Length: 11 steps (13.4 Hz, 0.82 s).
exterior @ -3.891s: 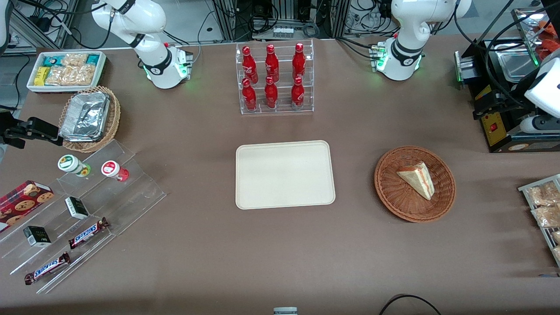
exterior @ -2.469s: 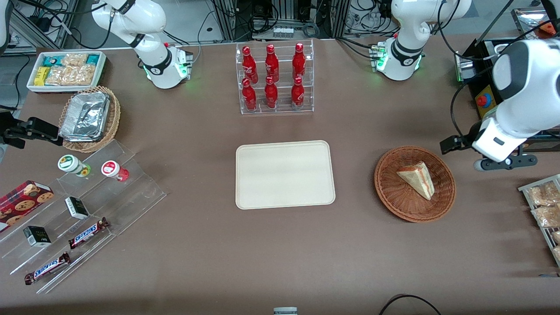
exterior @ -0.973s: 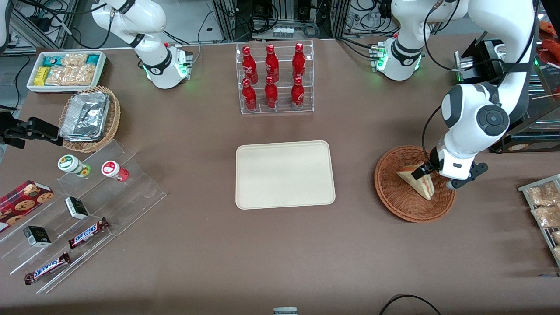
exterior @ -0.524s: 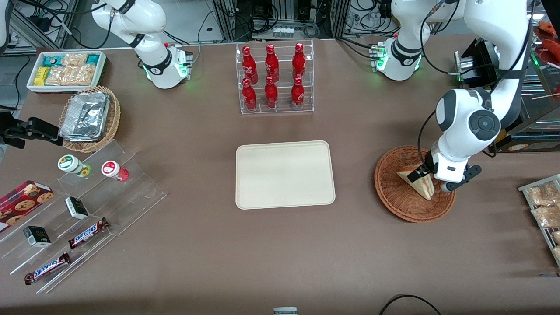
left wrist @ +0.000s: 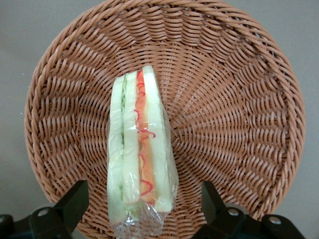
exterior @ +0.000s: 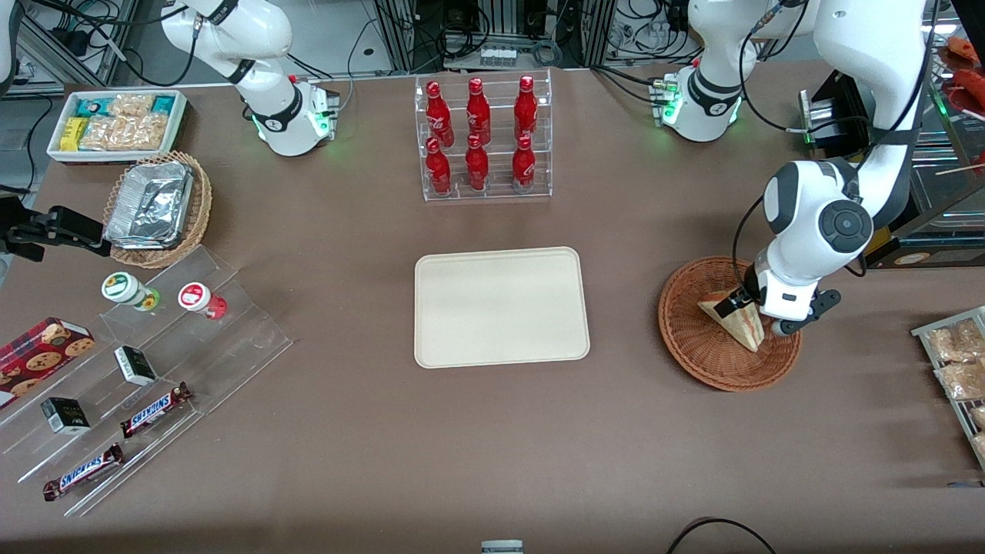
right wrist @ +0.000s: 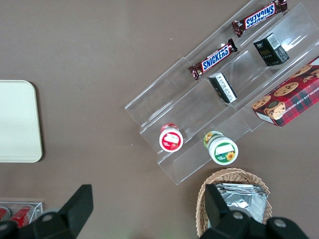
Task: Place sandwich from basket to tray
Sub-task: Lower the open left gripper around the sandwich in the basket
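Note:
A plastic-wrapped sandwich point(exterior: 740, 329) point(left wrist: 141, 159), a pale wedge with red, orange and green layers, lies in the round reddish-brown wicker basket point(exterior: 696, 355) point(left wrist: 234, 99) toward the working arm's end of the table. My gripper point(exterior: 750, 312) point(left wrist: 143, 206) hangs low over the basket, open, with one dark finger point(left wrist: 74, 200) on each side of the sandwich's wide end and a gap to the bread on both sides. The wrist hides part of the sandwich in the front view. An empty cream tray point(exterior: 500, 306) sits mid-table, beside the basket.
A clear rack of red bottles point(exterior: 481, 138) stands farther from the front camera than the tray. A black machine point(exterior: 885, 154) and a rack of snack bags point(exterior: 954, 369) flank the basket. A foil-container basket point(exterior: 158, 208) and stepped candy shelves point(exterior: 146, 362) lie toward the parked arm's end.
The left arm swung in from the table's end and came down over the basket. In the last half second it settled slightly lower around the sandwich, which has not moved.

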Each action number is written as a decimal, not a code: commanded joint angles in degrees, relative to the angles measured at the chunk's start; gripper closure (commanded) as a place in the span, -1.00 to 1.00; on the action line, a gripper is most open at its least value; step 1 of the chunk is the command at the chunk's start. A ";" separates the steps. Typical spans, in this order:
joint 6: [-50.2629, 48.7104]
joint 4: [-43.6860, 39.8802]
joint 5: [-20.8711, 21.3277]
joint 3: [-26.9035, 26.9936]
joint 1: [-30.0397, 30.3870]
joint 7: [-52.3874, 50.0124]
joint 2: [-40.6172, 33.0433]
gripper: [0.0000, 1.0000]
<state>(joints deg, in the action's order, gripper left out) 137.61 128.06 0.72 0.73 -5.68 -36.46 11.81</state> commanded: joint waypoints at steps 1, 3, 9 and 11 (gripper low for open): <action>1.61 1.22 0.68 0.15 -0.04 -1.24 0.58 -1.00; 1.61 1.22 0.68 0.24 -0.04 -1.33 0.85 -0.75; 0.91 0.43 0.60 1.12 -0.04 -1.24 0.32 1.00; -0.23 -0.27 0.60 1.12 -0.04 -1.24 -0.64 1.00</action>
<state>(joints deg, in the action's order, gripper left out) 138.26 128.23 0.72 1.67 -5.62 -36.65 12.75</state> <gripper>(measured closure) 0.714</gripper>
